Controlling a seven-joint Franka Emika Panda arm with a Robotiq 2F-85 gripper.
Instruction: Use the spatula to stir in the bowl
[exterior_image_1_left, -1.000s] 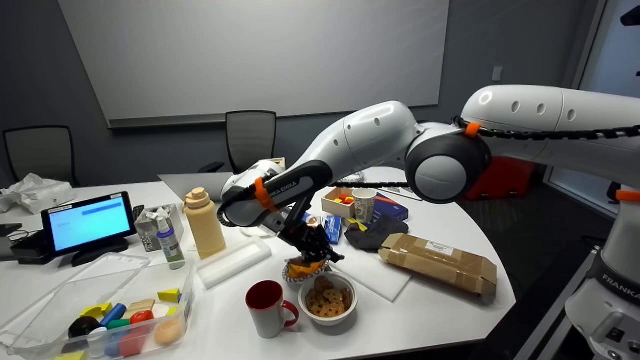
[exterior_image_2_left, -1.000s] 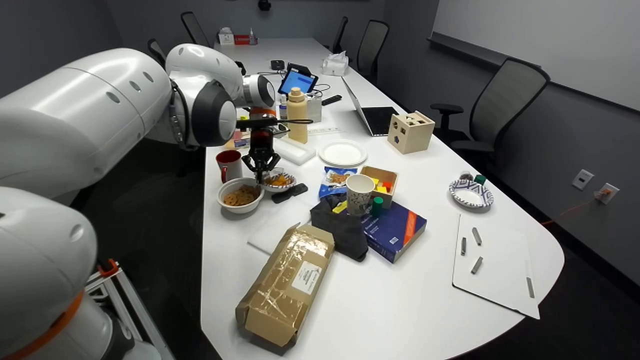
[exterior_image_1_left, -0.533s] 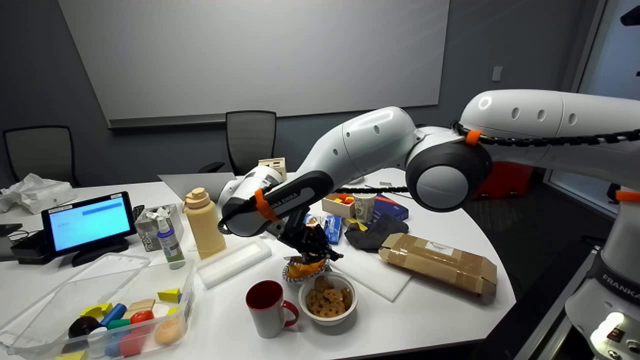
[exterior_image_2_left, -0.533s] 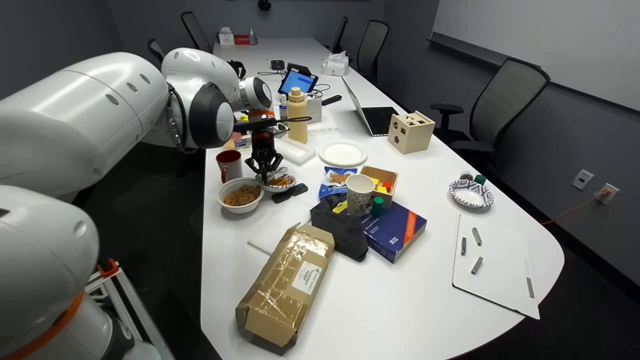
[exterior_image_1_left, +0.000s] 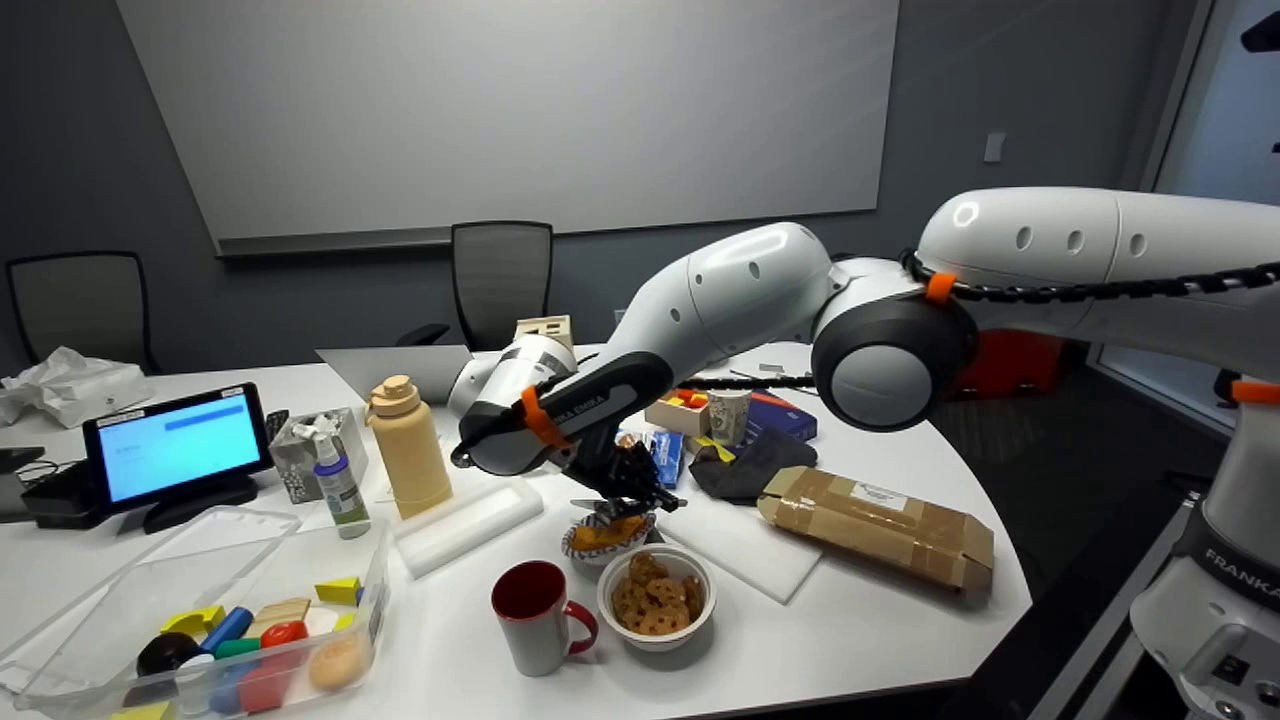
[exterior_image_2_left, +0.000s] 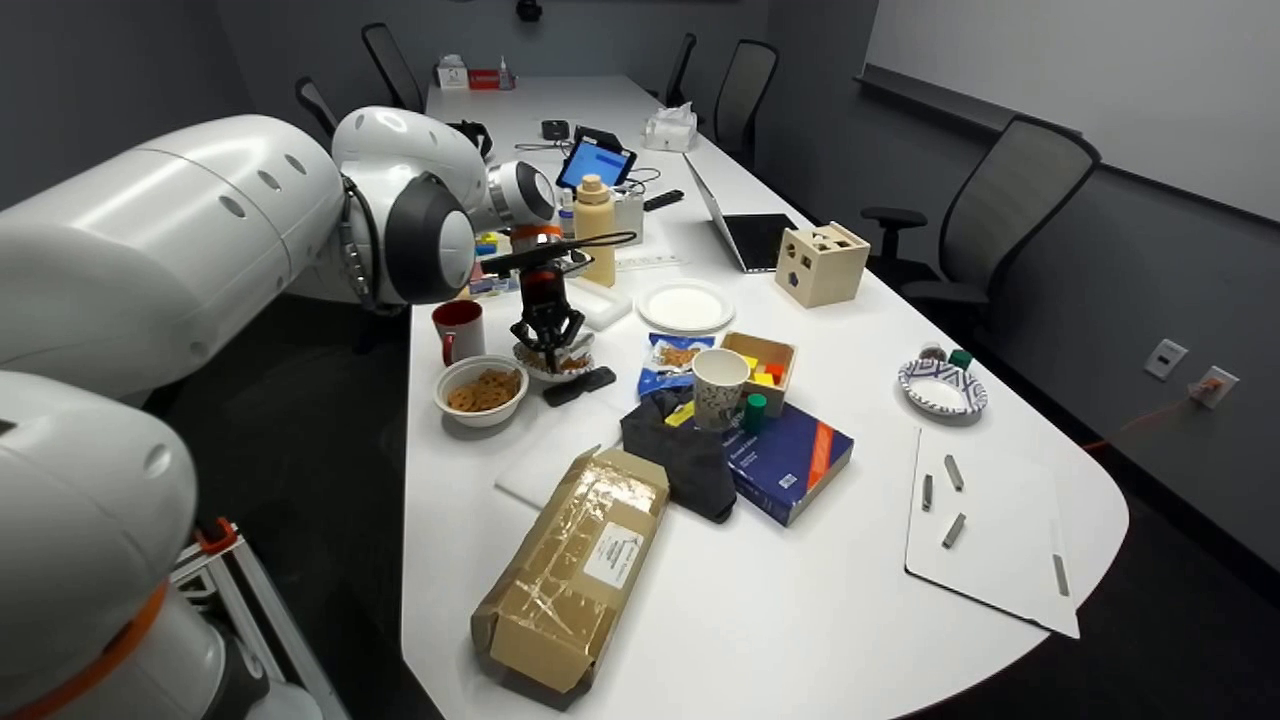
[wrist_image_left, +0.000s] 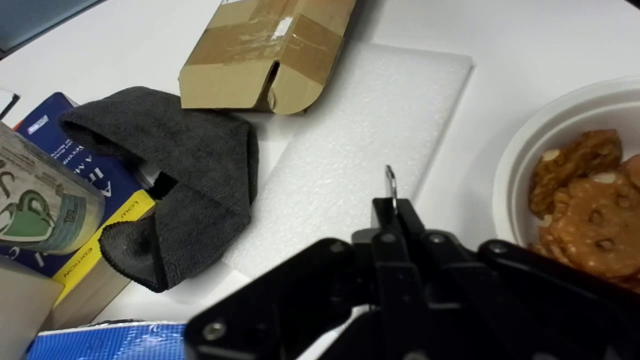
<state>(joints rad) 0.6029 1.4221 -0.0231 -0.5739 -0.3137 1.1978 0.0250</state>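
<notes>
Clear rectangular plastic box (exterior_image_1_left: 376, 590): on the left of the white table (exterior_image_1_left: 820, 640) in an exterior view, coloured toy pieces (exterior_image_1_left: 284, 634) inside.
Black-framed flat tablet (exterior_image_1_left: 178, 440): behind the plastic box, blue screen lit, leaning back on its stand.
Slim spray bottle with purple collar (exterior_image_1_left: 342, 495): upright, just in front of a grey square tissue box (exterior_image_1_left: 300, 475).
Tall beige bottle (exterior_image_1_left: 410, 460): upright, lid on.
Long white foam block (exterior_image_1_left: 468, 525): flat, near the beige bottle's foot.
White mug with red inside and red handle (exterior_image_1_left: 535, 640): upright, handle toward the larger bowl.
Small round paper bowl with patterned rim (exterior_image_1_left: 592, 556): the task's bowl, upright on the table, behind the mug and the larger bowl, orange-yellow food pieces (exterior_image_1_left: 605, 535) in it.
Black two-fingered gripper (wrist_image_left: 397, 232): above the small bowl, jaws narrow, clamped on the handle of the black-handled spatula (wrist_image_left: 392, 187).
Spatula: metal loop jutting past the gripper in the wrist view; whether the blade touches the food cannot be told.
Larger round white bowl (exterior_image_1_left: 660, 642): just beside the small one, brown cookie-like pieces (exterior_image_1_left: 655, 605) inside.
Shiny blue snack bag (exterior_image_1_left: 667, 458): behind the gripper.
Patterned paper cup (exterior_image_1_left: 728, 418): upright at the blue book (exterior_image_1_left: 785, 412).
Dark grey cloth (exterior_image_1_left: 750, 470): crumpled, against the book.
Thin white foam sheet (exterior_image_1_left: 745, 550): flat, right of the bowls.
Long brown cardboard carton (exterior_image_1_left: 880, 525): lying farthest right.
</notes>
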